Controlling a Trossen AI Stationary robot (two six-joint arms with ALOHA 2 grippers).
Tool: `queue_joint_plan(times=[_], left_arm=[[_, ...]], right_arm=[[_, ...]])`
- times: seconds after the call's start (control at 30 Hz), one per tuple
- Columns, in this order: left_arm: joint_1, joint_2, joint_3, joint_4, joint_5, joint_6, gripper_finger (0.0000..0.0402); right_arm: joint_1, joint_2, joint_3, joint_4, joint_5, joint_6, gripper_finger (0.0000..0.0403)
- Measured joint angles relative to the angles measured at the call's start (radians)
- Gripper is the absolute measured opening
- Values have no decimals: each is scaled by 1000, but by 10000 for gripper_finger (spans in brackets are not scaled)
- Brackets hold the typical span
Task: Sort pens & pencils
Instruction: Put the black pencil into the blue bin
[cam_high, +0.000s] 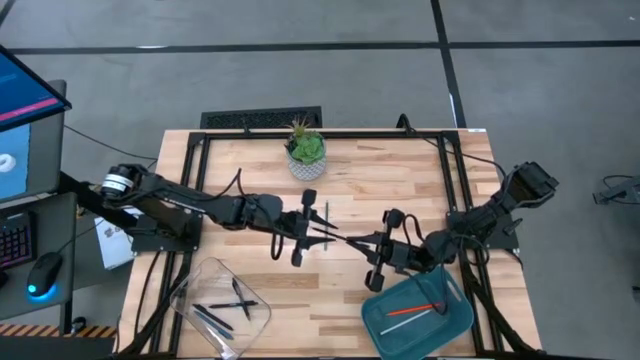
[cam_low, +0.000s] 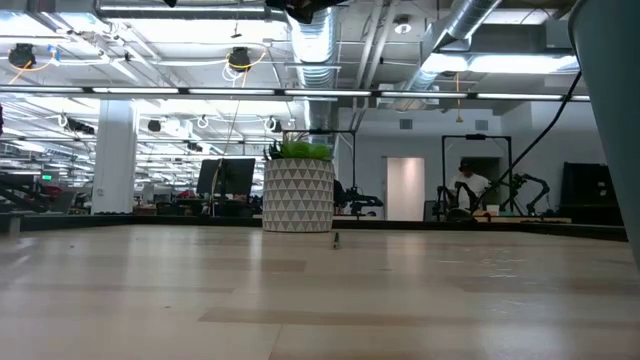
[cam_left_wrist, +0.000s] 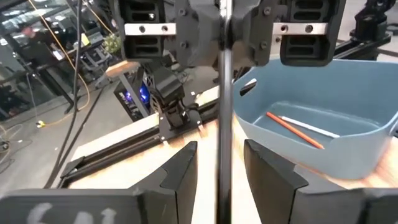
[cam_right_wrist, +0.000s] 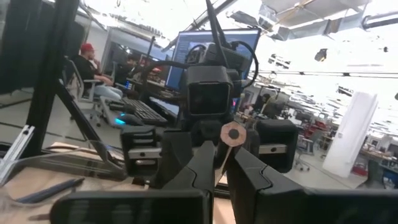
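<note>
A dark thin stick (cam_high: 345, 238) hangs level in the air between my two grippers, above the middle of the table. My right gripper (cam_high: 384, 248) is shut on its right end. My left gripper (cam_high: 306, 226) is open at its left end, with its fingers (cam_left_wrist: 184, 172) standing on either side of the shaft (cam_left_wrist: 224, 143), apart from it. Another dark stick (cam_high: 327, 216) lies on the table by the left gripper. Several dark pens lie in a clear tray (cam_high: 190, 285). An orange-red stick (cam_high: 410, 309) and a white one (cam_left_wrist: 311, 129) lie in a blue-grey bin (cam_high: 455, 325). My right gripper pinches the dark stick between its two fingers (cam_right_wrist: 205, 169), near the right end. The round tan butt end (cam_right_wrist: 233, 134) pokes back toward the wrist, so the stick lies roughly along the fingers. It is lifted clear of the table and points level at the left gripper.
A potted plant (cam_high: 306, 150) in a white patterned pot stands near the table's far edge, at its middle. The clear tray sits at the near left and the blue-grey bin at the near right. Black frame rails (cam_high: 320, 131) run along the table's far edge and sides.
</note>
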Motion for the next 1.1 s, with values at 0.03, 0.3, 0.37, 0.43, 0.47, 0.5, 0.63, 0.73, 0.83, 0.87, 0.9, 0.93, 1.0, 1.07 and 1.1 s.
queue_joint_plan(times=[0.03, 0.3, 0.37, 0.43, 0.47, 0.5, 0.63, 0.73, 0.83, 0.87, 0.9, 0.93, 1.0, 1.07, 1.1], left_arm=[[0, -4, 0, -6, 0, 0, 122], [0, -63, 0, -106, -12, -20, 122], [0, -73, 0, -127, -13, -28, 122], [0, -79, 0, -144, -13, -32, 122], [0, -82, 0, -161, -14, -35, 122], [0, -84, 0, -179, -15, -39, 122], [0, -85, 0, -247, -18, -56, 122], [0, -85, 0, -258, -43, -58, 122], [1, -85, 0, -267, -47, -63, 122], [1, -85, 0, -268, -47, -63, 122], [1, -85, 0, -270, -47, -63, 122], [1, -85, 0, -276, -47, -63, 122], [1, -85, 0, -285, -50, -63, 122], [1, -85, 0, -287, -64, -65, 122], [1, -85, 0, -288, -73, -66, 122]], right_arm=[[8, 0, 0, 0, 5, -2, 47], [59, -5, 0, 9, 97, -39, 47], [65, -5, 0, 9, 106, -39, 47], [70, -5, 0, 10, 109, -39, 47], [71, -5, 0, 11, 109, -39, 47], [71, -5, 0, 12, 110, -39, 47], [71, -5, 0, 12, 128, -38, 47], [70, -5, 0, 13, 129, -38, 47], [71, -5, 0, 26, 128, -38, 47], [71, -5, 0, 30, 129, -39, 47], [71, -5, 0, 33, 128, -41, 47], [72, -5, 0, 37, 128, -45, 47], [76, -5, 0, 40, 129, -50, 47], [82, -5, 0, 39, 128, -54, 47], [86, -5, 0, 39, 129, -54, 47]])
